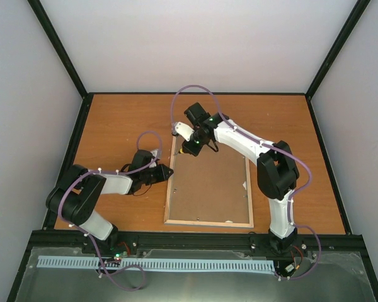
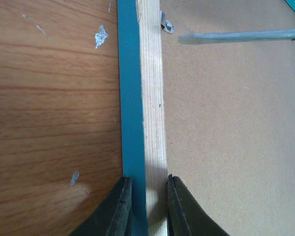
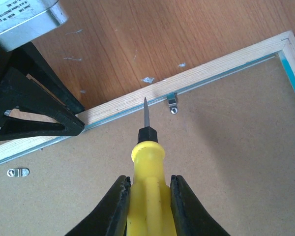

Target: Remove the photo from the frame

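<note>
The frame (image 1: 208, 223) lies back-up on the table, its pale wood rail (image 2: 150, 98) and blue edge showing around the brown backing board (image 1: 208, 185). The photo is hidden under that board. My left gripper (image 2: 146, 179) is shut on the frame's left rail, one finger on each side. My right gripper (image 3: 148, 179) is shut on the yellow-handled screwdriver (image 3: 147, 162). Its tip points at the rail beside a small metal clip (image 3: 172, 103), near the frame's far left corner. In the top view the right gripper (image 1: 194, 148) hovers over that corner.
A second metal clip (image 3: 17, 172) sits on the backing board further along the same rail. The left gripper's black fingers (image 3: 39, 110) show close to the screwdriver tip. Black posts and grey walls border the table (image 1: 113, 126).
</note>
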### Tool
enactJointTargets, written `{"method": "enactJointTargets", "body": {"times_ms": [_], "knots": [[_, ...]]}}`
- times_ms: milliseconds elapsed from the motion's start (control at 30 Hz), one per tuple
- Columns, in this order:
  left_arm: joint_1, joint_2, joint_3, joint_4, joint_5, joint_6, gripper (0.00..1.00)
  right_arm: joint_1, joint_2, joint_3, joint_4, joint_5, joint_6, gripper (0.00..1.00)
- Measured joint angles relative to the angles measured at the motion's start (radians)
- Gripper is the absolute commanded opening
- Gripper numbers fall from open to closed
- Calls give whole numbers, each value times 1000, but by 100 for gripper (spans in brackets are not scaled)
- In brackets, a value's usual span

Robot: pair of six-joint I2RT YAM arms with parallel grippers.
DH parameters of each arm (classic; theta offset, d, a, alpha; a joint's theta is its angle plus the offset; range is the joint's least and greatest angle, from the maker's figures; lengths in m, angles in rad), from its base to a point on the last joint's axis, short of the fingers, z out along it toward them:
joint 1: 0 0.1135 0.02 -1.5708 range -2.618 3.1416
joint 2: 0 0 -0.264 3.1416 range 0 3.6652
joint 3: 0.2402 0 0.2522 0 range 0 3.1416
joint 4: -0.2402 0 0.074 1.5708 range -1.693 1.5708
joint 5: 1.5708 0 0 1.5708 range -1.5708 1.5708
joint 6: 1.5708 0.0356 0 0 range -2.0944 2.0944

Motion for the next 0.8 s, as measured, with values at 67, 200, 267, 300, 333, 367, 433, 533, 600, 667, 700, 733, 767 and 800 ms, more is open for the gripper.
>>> {"method": "enactJointTargets", "body": {"times_ms": [67,200,267,300,333,367,433,533,600,667,700,733,767,800], "knots": [[0,0,-1,2,0,-2,1,0,6,10,-10,1,0,3],[0,0,-3,5,-1,-4,1,0,17,11,-11,8,2,3],[0,0,-3,6,-1,-4,1,0,23,11,-12,11,2,3],[0,0,-3,6,-1,-5,1,0,28,11,-13,13,2,3],[0,0,-4,7,-1,-5,1,0,32,11,-13,16,2,3],[0,0,-4,8,-1,-5,1,0,37,11,-13,19,2,3],[0,0,-5,8,-1,-5,1,0,47,11,-13,24,2,3],[0,0,-5,10,-1,-6,1,0,50,11,-10,29,2,3],[0,0,-6,11,-1,-6,1,0,51,12,-10,30,2,3],[0,0,-6,11,-1,-6,1,0,52,14,-9,31,2,3],[0,0,-6,11,-1,-6,1,0,53,16,-10,33,3,3],[0,0,-6,11,0,-6,1,0,54,17,-10,34,4,3],[0,0,-6,11,-1,-6,1,0,55,18,-10,36,5,3],[0,0,-6,11,0,-6,1,0,55,19,-10,40,5,3]]}}
